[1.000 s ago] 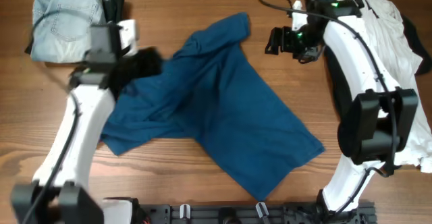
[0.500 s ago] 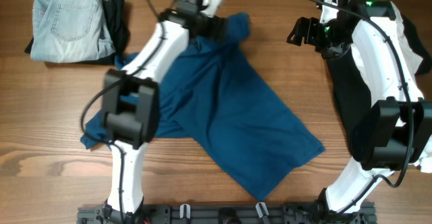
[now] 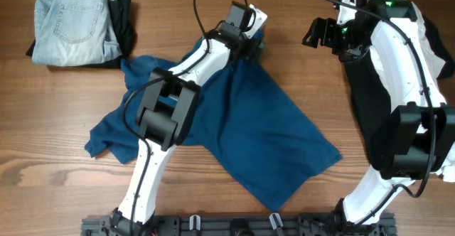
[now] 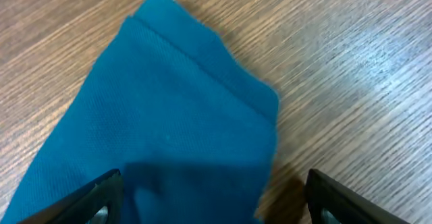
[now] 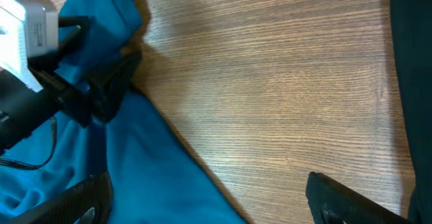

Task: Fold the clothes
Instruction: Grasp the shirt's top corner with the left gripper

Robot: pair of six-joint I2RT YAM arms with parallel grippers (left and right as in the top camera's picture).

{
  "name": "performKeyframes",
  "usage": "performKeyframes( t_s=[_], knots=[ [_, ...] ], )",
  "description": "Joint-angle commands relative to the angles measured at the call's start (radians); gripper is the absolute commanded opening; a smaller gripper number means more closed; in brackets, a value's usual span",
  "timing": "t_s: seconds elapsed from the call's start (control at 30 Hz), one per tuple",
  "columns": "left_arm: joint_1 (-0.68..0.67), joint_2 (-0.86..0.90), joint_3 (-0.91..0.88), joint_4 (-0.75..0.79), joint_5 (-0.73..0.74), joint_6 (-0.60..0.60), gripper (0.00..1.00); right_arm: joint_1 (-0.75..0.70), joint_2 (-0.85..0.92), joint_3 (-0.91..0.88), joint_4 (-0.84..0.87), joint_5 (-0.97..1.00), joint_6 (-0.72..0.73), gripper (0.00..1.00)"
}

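Observation:
The dark-blue shirt (image 3: pixel 249 129) lies crumpled and spread across the middle of the table. My left gripper (image 3: pixel 250 35) hovers open over the shirt's far top corner. In the left wrist view that corner (image 4: pixel 175 109) lies between my spread fingertips (image 4: pixel 94 198), and the left gripper (image 4: pixel 212 200) holds nothing. My right gripper (image 3: pixel 318 33) hangs open over bare wood to the right of that corner. The right wrist view shows the right gripper (image 5: pixel 209 200) empty, straddling the shirt's edge (image 5: pixel 155 177) and the table.
Folded pale jeans (image 3: pixel 75 19) sit at the far left corner with a black piece (image 3: pixel 126 19) beside them. A white shirt (image 3: pixel 435 62) and black fabric (image 3: pixel 366 101) lie along the right side under the right arm. The table's front rail (image 3: pixel 234 225) runs along the bottom.
My left arm has swung from the shirt's left side to its far top corner. The right gripper rose slightly to the right, then stayed still. The shirt's left part now lies partly uncovered.

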Motion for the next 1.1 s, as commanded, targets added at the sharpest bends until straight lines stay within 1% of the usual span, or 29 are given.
performKeyframes(
  t_s=[0.0, 0.07, 0.13, 0.17, 0.23, 0.27, 0.3, 0.33, 0.37, 0.4, 0.47, 0.57, 0.67, 0.73, 0.9, 1.07],
  knots=[
    [0.0, 0.025, 0.018, 0.017, -0.035, 0.017, 0.85, 0.003, -0.022, -0.003, 0.003, -0.016, -0.001, 0.92],
    [-0.002, 0.04, 0.018, 0.026, -0.035, 0.017, 0.84, 0.003, -0.022, -0.003, 0.003, -0.016, 0.001, 0.92],
    [-0.003, 0.056, 0.018, 0.041, -0.037, 0.017, 0.77, 0.003, -0.022, -0.003, 0.009, -0.016, 0.001, 0.91],
    [-0.003, 0.057, 0.018, 0.054, -0.043, 0.016, 0.7, 0.003, -0.022, -0.003, 0.01, -0.016, 0.001, 0.91],
    [-0.003, 0.056, 0.018, 0.105, -0.072, 0.014, 0.48, 0.003, -0.022, -0.003, 0.014, -0.016, 0.002, 0.91],
    [-0.003, 0.053, 0.018, 0.134, -0.111, -0.007, 0.43, 0.003, -0.022, -0.003, 0.014, -0.016, 0.002, 0.9],
    [-0.003, 0.051, 0.018, 0.157, -0.153, -0.042, 0.35, 0.003, -0.022, -0.003, 0.014, -0.015, 0.001, 0.87],
    [-0.003, 0.044, 0.018, 0.176, -0.199, -0.083, 0.21, 0.003, -0.022, -0.003, 0.014, -0.011, 0.001, 0.86],
    [-0.003, 0.038, 0.018, 0.186, -0.222, -0.103, 0.11, 0.003, -0.022, -0.003, 0.016, -0.007, 0.001, 0.86],
    [-0.003, 0.03, 0.018, 0.193, -0.238, -0.112, 0.06, 0.003, -0.022, -0.003, 0.017, 0.001, 0.001, 0.86],
    [-0.003, 0.003, 0.018, 0.207, -0.275, -0.123, 0.04, 0.003, -0.022, -0.003, 0.021, 0.002, 0.001, 0.86],
    [-0.001, -0.065, 0.018, 0.209, -0.385, -0.204, 0.04, 0.003, -0.022, -0.003, 0.022, 0.002, 0.001, 0.86],
    [0.003, -0.151, 0.018, 0.175, -0.41, -0.206, 0.04, 0.003, -0.022, -0.003, 0.016, 0.002, -0.002, 0.86],
    [0.007, -0.223, 0.018, 0.121, -0.413, -0.205, 0.04, 0.003, -0.022, -0.003, 0.002, 0.002, -0.003, 0.86],
    [0.033, -0.39, 0.018, -0.083, -0.413, -0.201, 0.04, 0.003, -0.063, 0.006, -0.09, -0.024, -0.058, 0.86],
    [0.062, -0.446, 0.018, -0.206, -0.413, -0.203, 0.04, 0.003, -0.168, 0.006, -0.204, -0.023, -0.066, 0.85]
  ],
)
